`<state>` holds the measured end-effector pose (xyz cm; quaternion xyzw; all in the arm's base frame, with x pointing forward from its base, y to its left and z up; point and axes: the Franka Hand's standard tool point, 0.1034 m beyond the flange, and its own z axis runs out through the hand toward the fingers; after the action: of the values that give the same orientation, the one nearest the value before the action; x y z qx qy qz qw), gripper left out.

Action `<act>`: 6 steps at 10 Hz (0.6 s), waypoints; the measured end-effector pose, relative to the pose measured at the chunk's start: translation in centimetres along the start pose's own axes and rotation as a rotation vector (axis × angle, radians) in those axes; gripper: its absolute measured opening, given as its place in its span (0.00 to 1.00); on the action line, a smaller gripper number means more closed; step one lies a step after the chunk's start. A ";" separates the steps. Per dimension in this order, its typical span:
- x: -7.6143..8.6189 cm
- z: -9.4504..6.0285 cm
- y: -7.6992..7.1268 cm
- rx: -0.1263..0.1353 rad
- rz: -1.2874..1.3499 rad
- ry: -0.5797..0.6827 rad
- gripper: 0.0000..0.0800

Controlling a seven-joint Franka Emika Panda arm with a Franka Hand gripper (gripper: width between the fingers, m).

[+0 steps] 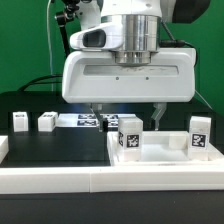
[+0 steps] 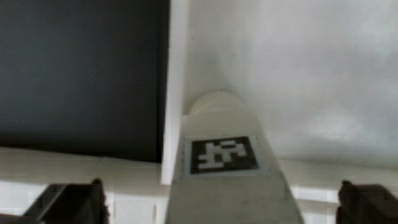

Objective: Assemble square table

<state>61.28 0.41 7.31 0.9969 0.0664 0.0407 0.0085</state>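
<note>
Plastic, white and matt, makes up each furniture part. The tabletop [image 1: 165, 158], a square tray with a raised rim, lies on the black surface [image 1: 60, 150] toward the exterior view's right. At its corner on the exterior view's left stands the near leg [image 1: 130, 136], a small block with a square black-and-white tag on its face. The wrist view shows it narrowing to a rounded end, right where the black surface meets the pale tray.

The hand [image 1: 128, 112] hangs over this block. Its dark fingers [image 2: 71, 203] are spread wide, one on each side, with a gap at both.

A second leg [image 1: 199, 135] rises at the tray's side on the exterior view's right; whether it stands in the tray or behind it I cannot tell. Two more blocks, the third leg [image 1: 19, 121] and fourth leg [image 1: 46, 122], lie well apart from the tray on the exterior view's left. The flat marker board [image 1: 85, 122] lies beside them. A long low wall [image 1: 60, 185] runs along the front.
</note>
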 end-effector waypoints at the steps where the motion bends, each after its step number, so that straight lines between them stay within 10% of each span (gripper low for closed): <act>1: 0.0 0.0 0.0 0.000 0.002 0.000 0.78; 3: 0.0 0.0 0.0 0.000 0.041 0.000 0.36; 6: 0.0 0.0 -0.1 0.003 0.222 0.000 0.36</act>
<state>61.27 0.48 7.28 0.9981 -0.0446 0.0413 0.0022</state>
